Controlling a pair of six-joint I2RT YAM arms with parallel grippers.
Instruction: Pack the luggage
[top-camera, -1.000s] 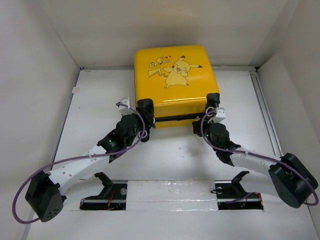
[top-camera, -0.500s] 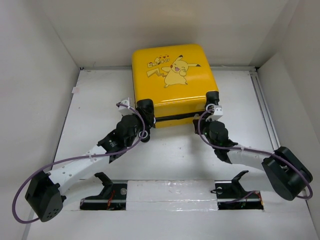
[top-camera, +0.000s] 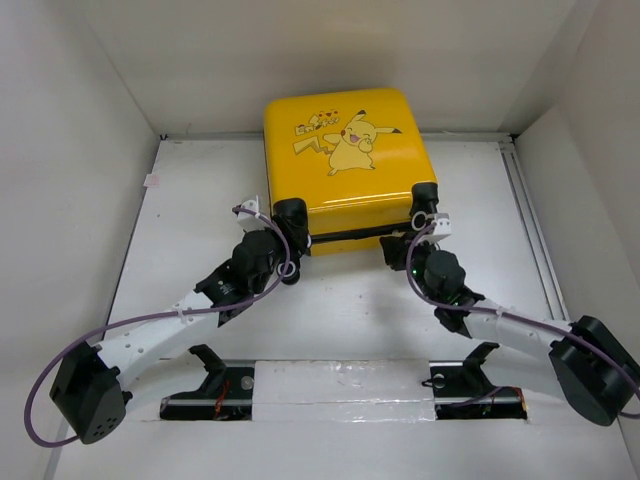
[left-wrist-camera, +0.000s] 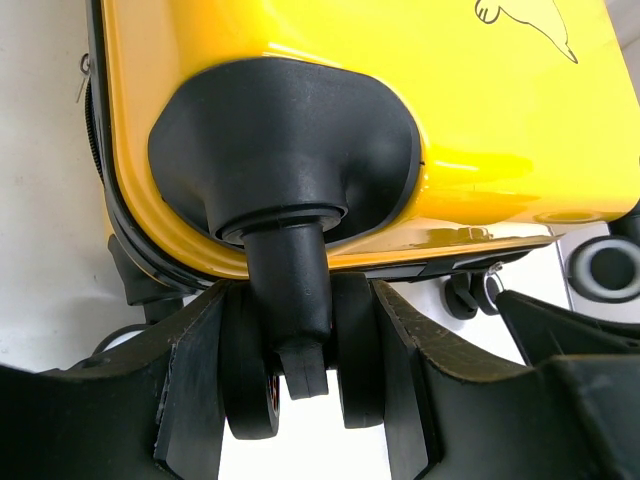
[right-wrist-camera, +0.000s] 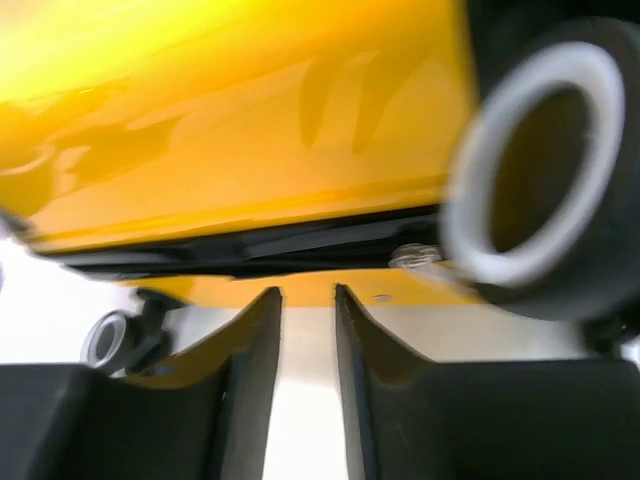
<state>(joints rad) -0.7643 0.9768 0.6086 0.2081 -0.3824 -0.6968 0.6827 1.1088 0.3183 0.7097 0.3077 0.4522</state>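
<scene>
Closed luggage (top-camera: 345, 160) lies far-centre on the tabletop (top-camera: 200, 200): brace it with the left tool (left-wrist-camera: 300, 340) clamped on a caster wheel (left-wrist-camera: 252, 385), squaring the empty, slightly parted right tool (right-wrist-camera: 305, 295) to the seam (right-wrist-camera: 240, 245).

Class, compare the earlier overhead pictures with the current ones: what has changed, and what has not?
The suitcase slid slightly left and away from the bases. The right arm's elbow swung back and outward; the right gripper holds nothing. The left gripper stayed clamped on the caster wheel.
</scene>
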